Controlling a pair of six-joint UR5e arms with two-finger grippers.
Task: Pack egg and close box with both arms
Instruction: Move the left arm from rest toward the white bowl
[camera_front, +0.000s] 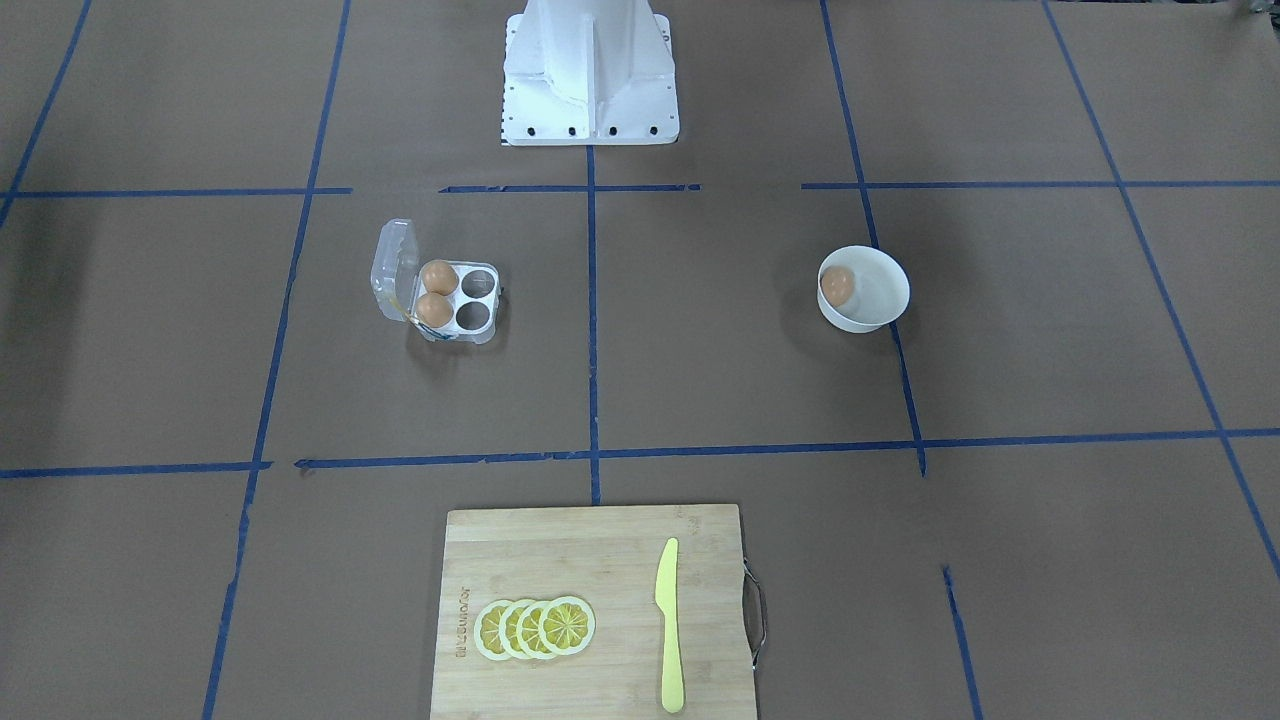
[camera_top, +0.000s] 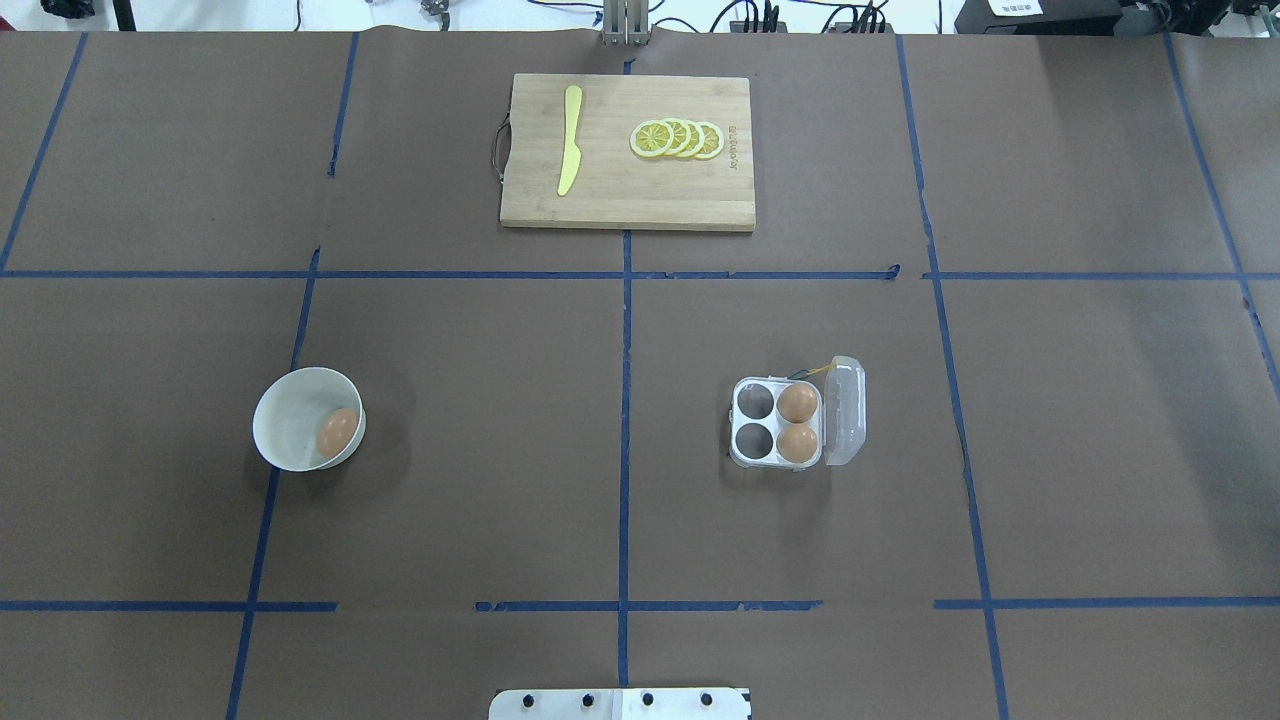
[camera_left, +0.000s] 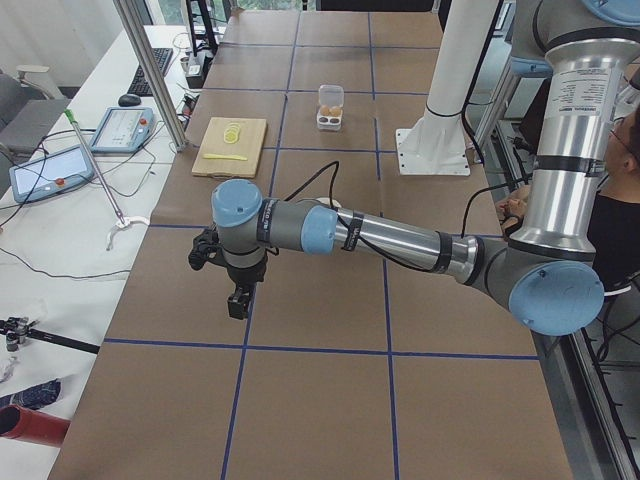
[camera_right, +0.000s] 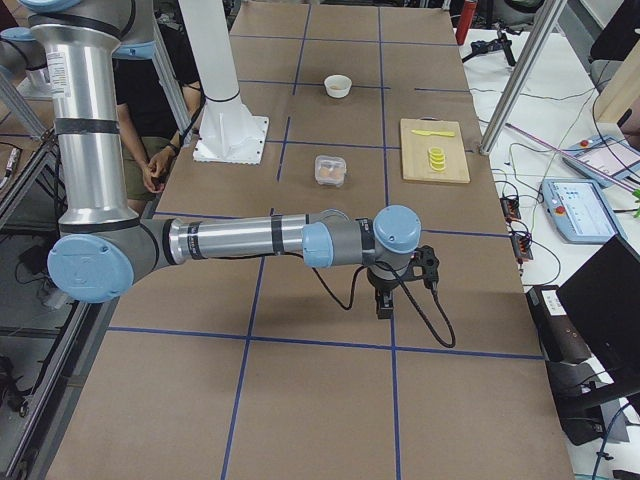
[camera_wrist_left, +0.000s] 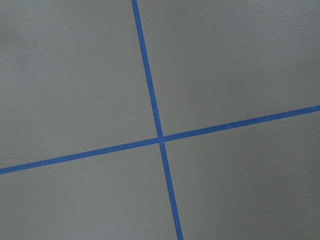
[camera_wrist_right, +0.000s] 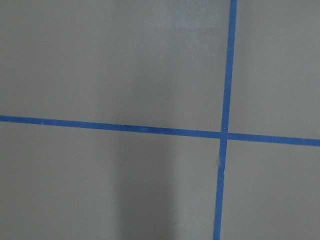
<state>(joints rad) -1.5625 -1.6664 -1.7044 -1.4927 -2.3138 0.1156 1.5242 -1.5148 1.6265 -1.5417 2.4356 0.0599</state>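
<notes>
The left gripper (camera_left: 238, 306) hangs low over the brown table (camera_top: 480, 450) at its left end; from the side I cannot tell how its jaws stand; next sits the white bowl (camera_top: 288, 445), the egg (camera_top: 337, 432) against its right wall; at the far middle, a cutting board (camera_top: 640, 200) carries a yellow knife (camera_top: 570, 140) and lemon slices (camera_top: 678, 139); then the box (camera_top: 776, 465), its lid (camera_top: 846, 410) open on the right, two more eggs (camera_top: 797, 403) in the cells beside the hinge; the right gripper (camera_right: 384, 305) hangs beyond, jaws equally unreadable.
</notes>
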